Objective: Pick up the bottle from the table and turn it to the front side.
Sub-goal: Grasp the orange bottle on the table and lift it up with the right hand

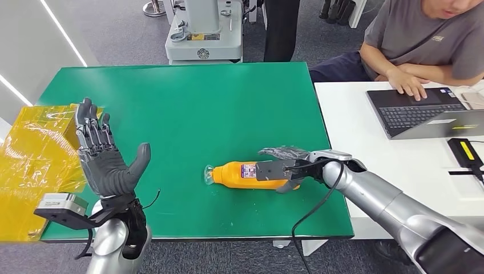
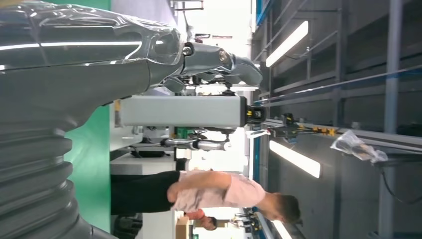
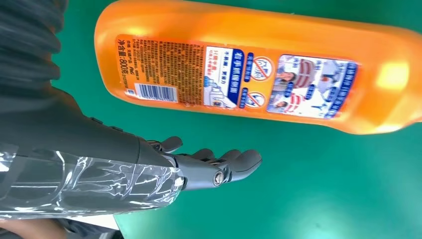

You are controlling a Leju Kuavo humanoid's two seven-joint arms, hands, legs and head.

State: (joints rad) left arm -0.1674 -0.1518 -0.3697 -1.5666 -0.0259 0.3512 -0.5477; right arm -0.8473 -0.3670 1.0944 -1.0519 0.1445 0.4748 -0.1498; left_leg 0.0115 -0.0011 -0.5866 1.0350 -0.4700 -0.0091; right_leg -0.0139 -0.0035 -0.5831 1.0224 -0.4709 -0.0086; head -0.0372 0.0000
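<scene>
Orange bottle (image 1: 249,174) lying on its side on green desk (image 1: 188,108), back label up; right hand (image 1: 283,165) beside its base, fingers (image 3: 234,162) spread, holding nothing; left hand (image 1: 108,162) raised, fingers wide.

bottle (image 1: 240,174): orange, my view shows a white, blue and orange printed label with a barcode
table (image 1: 188,103): green
my left hand (image 1: 105,157): dark grey
my right hand (image 1: 285,162): dark grey, silver arm
sheet (image 1: 31,160): yellow, see-through
side table (image 1: 365,142): white
</scene>
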